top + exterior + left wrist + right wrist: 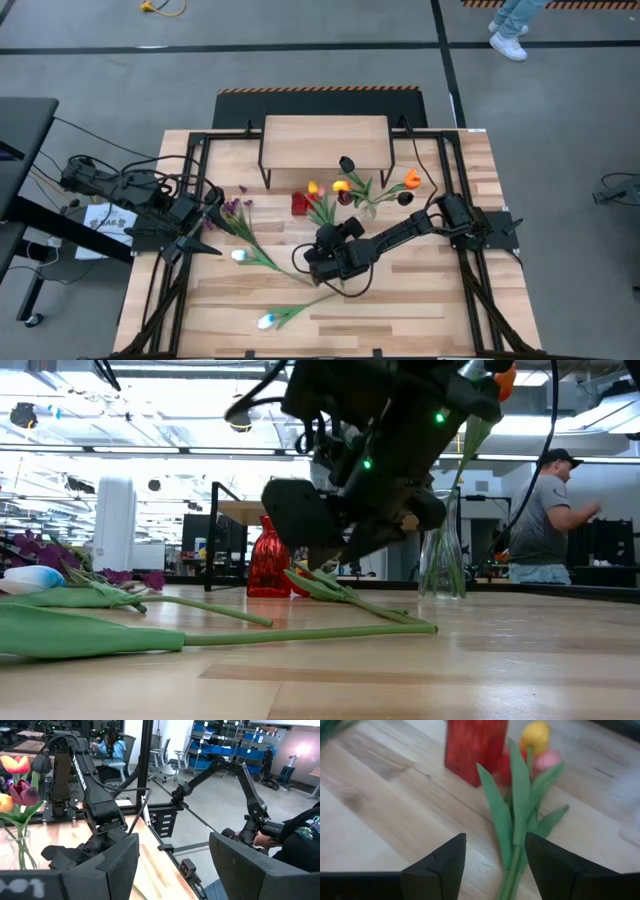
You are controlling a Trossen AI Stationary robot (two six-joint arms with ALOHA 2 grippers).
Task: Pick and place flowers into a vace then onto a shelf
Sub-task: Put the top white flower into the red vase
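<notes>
Green stems (512, 855) lay beside red vase (475, 747); right gripper (495, 862), fingers apart, should straddle one stem squarely.

Right gripper (345, 560) low over tulip stems (350, 592), beside red vase (268, 560).

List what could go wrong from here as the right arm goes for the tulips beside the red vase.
1. The right gripper has open jaws over several bunched stems; it may grab more than one tulip.
2. The red vase stands close beyond the blooms; a forward push could tip it.
3. The glass vase, already holding flowers, stands near the arm and could be knocked.
</notes>
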